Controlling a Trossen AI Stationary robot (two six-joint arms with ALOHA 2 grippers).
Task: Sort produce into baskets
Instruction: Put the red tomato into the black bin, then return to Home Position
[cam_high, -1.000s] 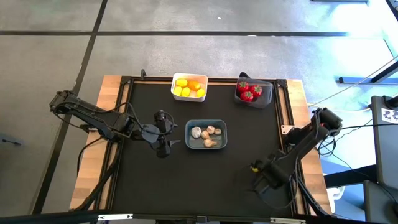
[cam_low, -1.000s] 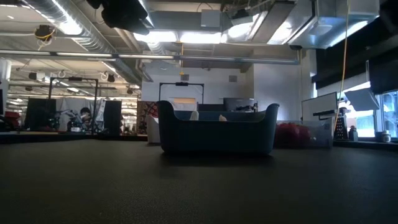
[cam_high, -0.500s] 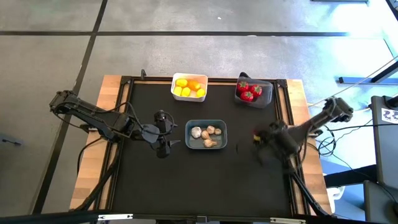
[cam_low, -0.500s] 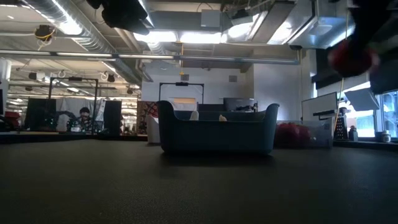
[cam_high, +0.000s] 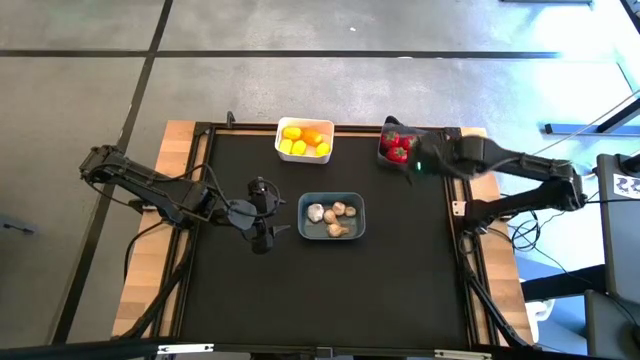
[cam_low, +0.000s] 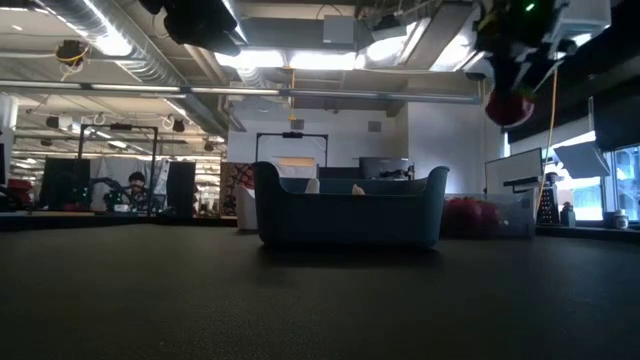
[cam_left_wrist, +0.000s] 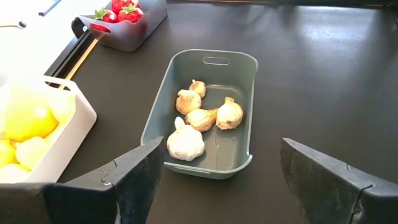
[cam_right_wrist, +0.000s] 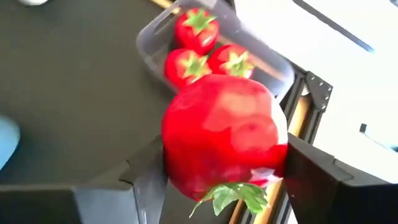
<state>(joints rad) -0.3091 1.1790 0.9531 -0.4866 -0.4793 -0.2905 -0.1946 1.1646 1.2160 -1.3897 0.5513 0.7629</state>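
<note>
From my remote station, the black counter (cam_high: 320, 290) lies bare along its near edge, and the first things I meet going back are the left hand (cam_high: 262, 213) and the blue-grey basket (cam_high: 331, 217) at mid-counter. The left hand hovers just beside that basket on its left, its two fingers (cam_left_wrist: 134, 180) spread wide and holding nothing. Inside the blue-grey basket lie five whitish garlic bulbs (cam_left_wrist: 185, 143), clustered toward one end, as my left wrist camera shows. In the level view the same basket (cam_low: 350, 210) stands alone in the middle of the dark surface, with a pale bulb just peeking over its rim. Farther back, the right hand (cam_high: 418, 160) hangs in the air over the counter's far right part, pinching a red tomato (cam_right_wrist: 224, 140) between its fingers (cam_right_wrist: 314, 177), the green top pointing down toward the wrist camera. In the level view the red tomato (cam_low: 508, 106) hangs high above the surface. Just beyond it sits the dark grey basket (cam_high: 425, 155) with three red tomatoes with green tops (cam_right_wrist: 199, 31) already in it. At the far edge, left of that one and well apart from it, the white basket (cam_high: 304, 141) holds yellow and orange pieces (cam_high: 300, 143). Behind the counter, the level view shows a large workshop under ceiling lights (cam_low: 290, 60).
</note>
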